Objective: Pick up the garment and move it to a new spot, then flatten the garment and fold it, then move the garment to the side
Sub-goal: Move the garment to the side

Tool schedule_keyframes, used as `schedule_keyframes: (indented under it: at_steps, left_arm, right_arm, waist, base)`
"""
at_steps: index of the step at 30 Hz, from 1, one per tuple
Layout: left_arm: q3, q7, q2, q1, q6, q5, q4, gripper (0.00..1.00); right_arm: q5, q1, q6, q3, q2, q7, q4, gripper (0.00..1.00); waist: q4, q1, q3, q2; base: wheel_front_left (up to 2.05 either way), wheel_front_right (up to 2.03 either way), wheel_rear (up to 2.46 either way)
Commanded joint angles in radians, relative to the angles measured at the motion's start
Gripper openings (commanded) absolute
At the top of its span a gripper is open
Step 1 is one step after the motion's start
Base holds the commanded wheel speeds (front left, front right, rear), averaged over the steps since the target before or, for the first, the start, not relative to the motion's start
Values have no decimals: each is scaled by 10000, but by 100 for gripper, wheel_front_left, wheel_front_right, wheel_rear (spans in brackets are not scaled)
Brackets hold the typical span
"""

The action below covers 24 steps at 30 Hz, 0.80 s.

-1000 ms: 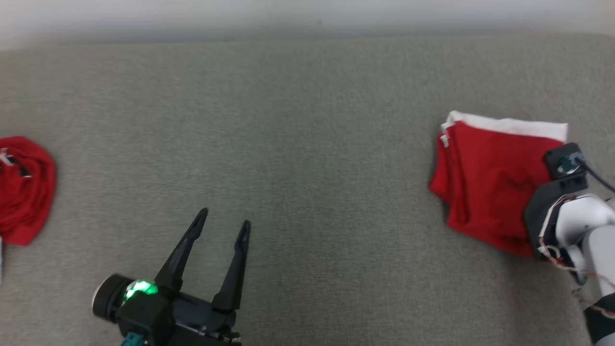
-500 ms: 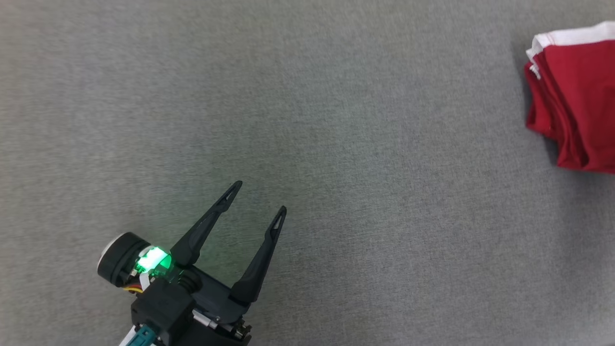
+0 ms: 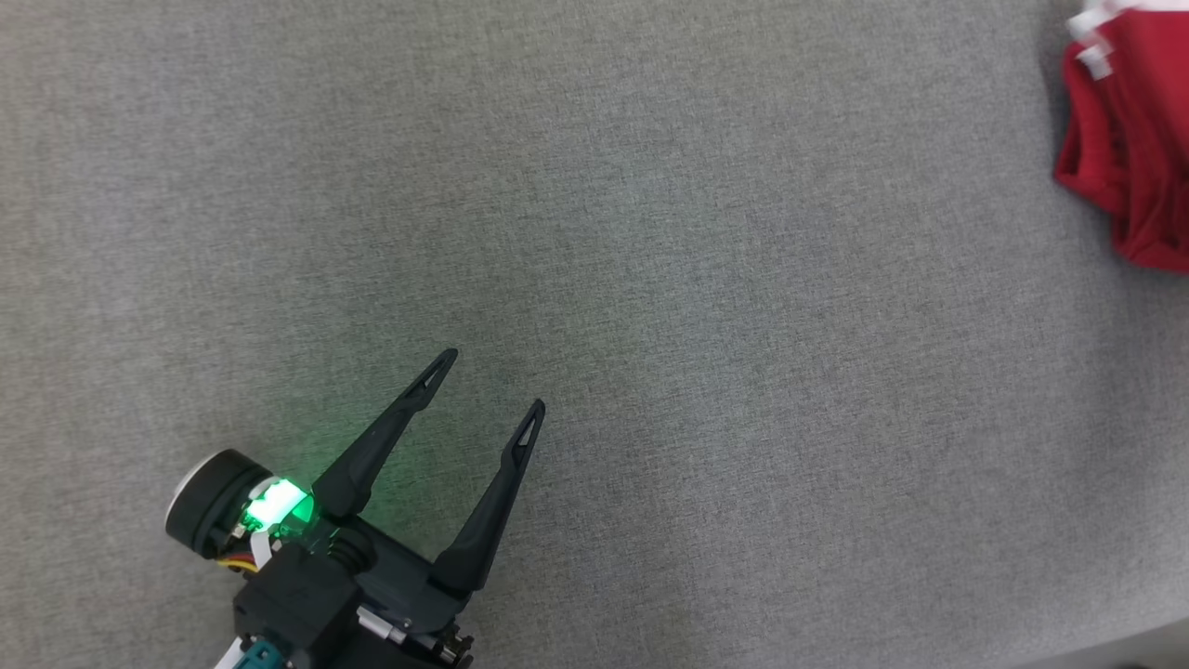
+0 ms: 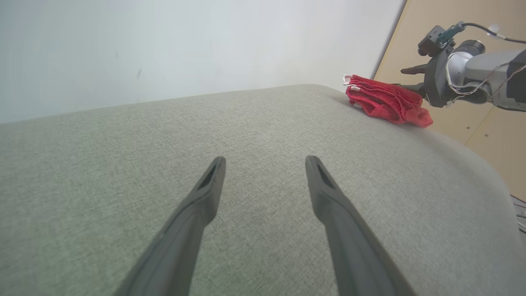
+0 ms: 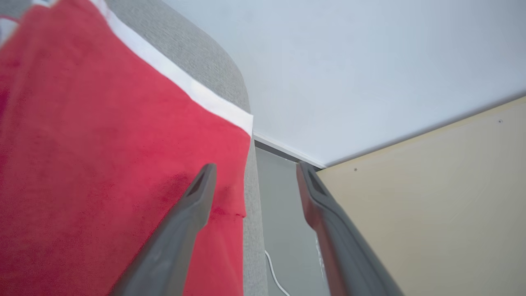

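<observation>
The folded red garment (image 3: 1129, 167) (a white band runs along one edge) lies at the far right corner of the grey fabric-covered counter (image 3: 650, 232), close to its rounded side. The right gripper (image 5: 254, 170) hangs at that corner, jaws spread with nothing between them. One finger shows over the garment's edge and the other past the counter's side. The left gripper (image 3: 494, 379) hovers over bare fabric, well apart from the garment, jaws spread and empty.
</observation>
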Motion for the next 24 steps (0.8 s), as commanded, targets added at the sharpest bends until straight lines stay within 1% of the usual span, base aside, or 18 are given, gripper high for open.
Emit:
schedule_keyframes:
  at_steps: [1, 5, 7, 11, 12, 14, 19, 21, 24]
  left_arm:
    - [-8, -28, 37, 54, 53, -47, 12, 100]
    - [-94, -166, -87, 54, 65, -117, 192, 100]
    - [-119, -274, -163, 66, 82, -176, 324, 100]
    - [-190, -533, -383, 217, 119, -373, 749, 100]
    - [-189, -689, -525, 383, 150, -487, 1031, 100]
    - [-187, -791, -678, 574, 201, -570, 1359, 100]
    - [31, -1008, -1085, 1300, 345, -995, 2178, 100]
    - [229, -1036, -1218, 1588, 443, -1080, 2486, 100]
    - [720, -1043, -1485, 2022, 583, -1142, 2676, 100]
  right_arm:
    - [-155, -156, 2, 77, 141, -375, 68, 100]
    - [-475, -455, 0, 566, 193, -1396, 437, 100]
    - [-535, -573, 2, 889, 331, -1806, 560, 100]
    - [-310, -357, 2, 1558, 529, -2253, 767, 100]
    - [-17, -80, 0, 1931, 666, -2420, 745, 100]
    - [477, 243, 2, 2251, 787, -2545, 615, 100]
    - [2043, 1491, 2, 2802, 1171, -2517, -401, 100]
    - [2810, 2164, 2, 2721, 1357, -2371, -1000, 100]
    - [4145, 3360, 2, 2507, 1817, -2013, -2052, 100]
  waist:
    - [44, -1, -57, -2]
    - [166, -1, -361, -2]
    - [236, -1, -597, -2]
    - [465, -1, -1358, -2]
    - [585, -1, -1843, -2]
    - [708, -1, -2404, -2]
    - [913, -1, -3857, -2]
    - [1008, -1, -4396, -2]
    - [1164, -1, -5080, -2]
  base:
    - [0, 0, 0]
    - [0, 0, 0]
    - [0, 0, 0]
    - [0, 0, 0]
    - [0, 0, 0]
    - [0, 0, 0]
    - [0, 0, 0]
    - [0, 0, 0]
    - [0, 0, 0]
